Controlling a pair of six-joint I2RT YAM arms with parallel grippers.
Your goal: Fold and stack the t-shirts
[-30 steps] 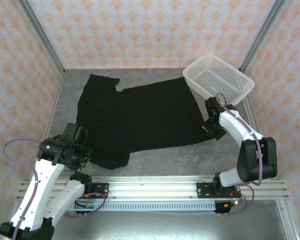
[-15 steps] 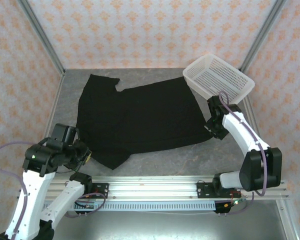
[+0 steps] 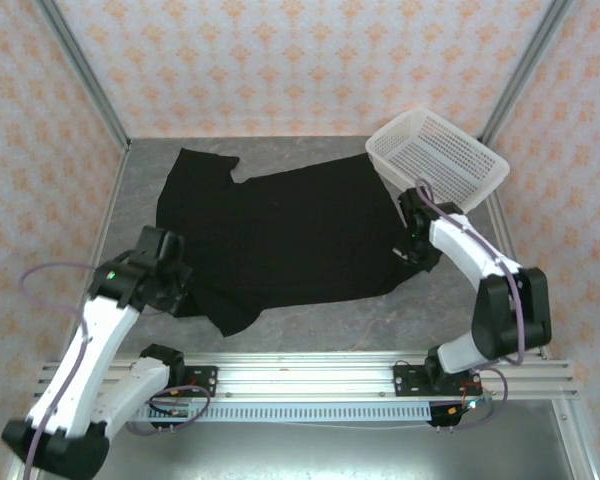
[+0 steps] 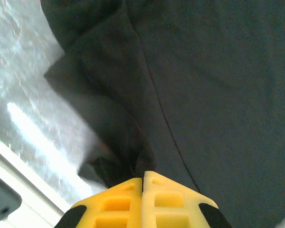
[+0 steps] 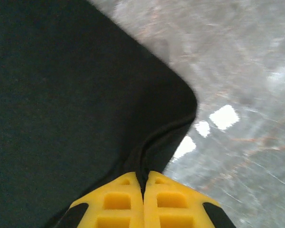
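Note:
One black t-shirt lies spread on the grey table, plain side up, with no print showing. My left gripper is at the shirt's near-left edge and is shut on a bunched fold of the black cloth. In the left wrist view the yellow fingertips meet with the t-shirt pinched between them. My right gripper is at the shirt's right edge, shut on a fold of the hem. The right wrist view shows cloth of the t-shirt squeezed between the yellow tips.
A white mesh basket stands tilted at the back right, just beyond my right arm. Bare grey table runs along the near side of the shirt. Patterned walls close in the left, back and right. A metal rail lines the near edge.
My left gripper has moved away from the near edge and slightly right, drawing the shirt's near-left edge inward. My right gripper has shifted left and farther back with the right hem.

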